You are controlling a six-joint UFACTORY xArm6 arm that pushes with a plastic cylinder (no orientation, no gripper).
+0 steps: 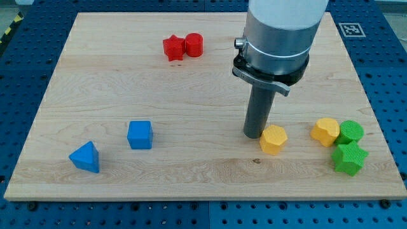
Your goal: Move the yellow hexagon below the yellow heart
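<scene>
**Right now: rod tip against the yellow hexagon, lower right of board**

Arm w/ grey metal collar [272, 57] comes down from the view's top; its straight dark rod ends at my tip [254, 136], on the pale wooden board [191, 95]. No jaws on this rig, just the rod, so nothing is held. Tip sits at approx 9–10 o'clock of the yellow hexagon block [274, 139], touching or just beside it; can't tell which.

Yellow heart block [325, 131] lies at 3 o'clock of the hexagon, near but apart, roughly level w/ it. So the hexagon is beside the heart, not below it.

Green round-ish block [350, 132] touches the heart's right side, at its 3 o'clock. Green star-like block [349, 158] sits at 6 o'clock of the round green one, just beside it, close to the board's right edge.

Far side of board: red star block [173, 48] and red cylinder-like block [194, 45] touching, approx 10–11 o'clock from the tip, well apart from it.

Left part: blue cube block [140, 135] at 9 o'clock of the tip, well apart. Blue triangular block [86, 157] at approx 8 o'clock of the cube, near the board's lower left corner.

Surface & room: light wood grain, flat, lying on a blue perforated base [25, 76] w/ regular holes. Black-and-white marker tag [351, 29] just off the board's top right corner. Yellow-black hazard stripe [9, 30] at the view's top left.
</scene>
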